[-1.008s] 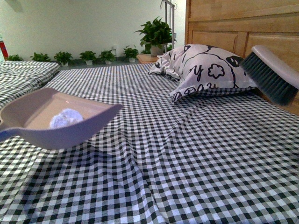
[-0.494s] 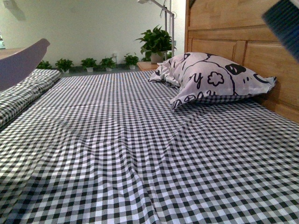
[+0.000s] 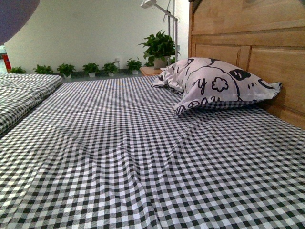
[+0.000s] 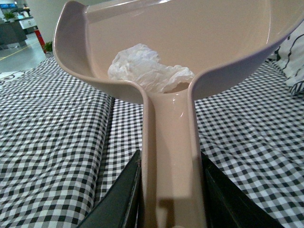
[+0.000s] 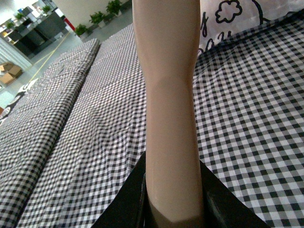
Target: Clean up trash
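Trash (image 4: pixel 148 71): light, soft paper wad, loose in the dustpan (image 4: pixel 199 33); carry level. Left gripper (image 4: pixel 170 209) clamps its handle; right gripper (image 5: pixel 173 209) grips the brush handle (image 5: pixel 168 95).

Your robot shows little of itself here: in each wrist view only two dark, near-black gripper fingers appear, flat-faced and angular, widening toward the frame edge. The left gripper (image 4: pixel 172 199) has matte fingers (image 4: pixel 118 199); the right gripper (image 5: pixel 173 199) looks the same. No cables, screws or markings can be made out.
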You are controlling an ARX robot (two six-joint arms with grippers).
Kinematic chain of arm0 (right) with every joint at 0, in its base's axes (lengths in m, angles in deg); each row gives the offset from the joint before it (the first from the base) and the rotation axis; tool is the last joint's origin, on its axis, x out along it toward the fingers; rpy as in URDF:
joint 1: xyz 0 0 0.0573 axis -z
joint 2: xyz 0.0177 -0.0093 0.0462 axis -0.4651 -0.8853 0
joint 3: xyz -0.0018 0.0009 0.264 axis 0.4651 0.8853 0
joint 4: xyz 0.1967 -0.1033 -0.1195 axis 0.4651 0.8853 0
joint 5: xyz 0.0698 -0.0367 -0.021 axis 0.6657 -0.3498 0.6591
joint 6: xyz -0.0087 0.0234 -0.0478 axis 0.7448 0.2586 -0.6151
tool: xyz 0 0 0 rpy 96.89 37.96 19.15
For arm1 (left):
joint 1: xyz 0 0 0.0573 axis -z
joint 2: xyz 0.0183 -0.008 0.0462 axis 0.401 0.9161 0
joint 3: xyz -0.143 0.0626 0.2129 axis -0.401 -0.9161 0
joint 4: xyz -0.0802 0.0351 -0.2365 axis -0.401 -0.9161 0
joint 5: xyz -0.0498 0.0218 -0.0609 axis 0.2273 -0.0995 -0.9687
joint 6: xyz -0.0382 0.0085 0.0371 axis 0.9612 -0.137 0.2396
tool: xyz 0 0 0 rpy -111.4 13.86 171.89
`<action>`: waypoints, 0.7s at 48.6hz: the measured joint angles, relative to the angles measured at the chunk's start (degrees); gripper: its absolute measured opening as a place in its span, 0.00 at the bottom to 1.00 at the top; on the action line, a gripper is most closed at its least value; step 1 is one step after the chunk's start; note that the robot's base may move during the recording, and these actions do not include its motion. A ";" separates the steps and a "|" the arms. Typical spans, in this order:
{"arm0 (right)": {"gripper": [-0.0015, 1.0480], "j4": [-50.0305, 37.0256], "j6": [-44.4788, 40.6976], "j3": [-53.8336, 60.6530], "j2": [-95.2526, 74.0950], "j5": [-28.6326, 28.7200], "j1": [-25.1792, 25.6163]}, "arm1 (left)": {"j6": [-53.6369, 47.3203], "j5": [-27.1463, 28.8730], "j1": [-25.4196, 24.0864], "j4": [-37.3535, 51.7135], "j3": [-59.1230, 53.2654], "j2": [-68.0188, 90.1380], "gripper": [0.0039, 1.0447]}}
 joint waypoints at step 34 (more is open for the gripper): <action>0.19 2.64 2.25 1.33 7.45 0.79 0.33 | 2.67 3.08 6.86 -14.38 -5.70 -20.28 0.27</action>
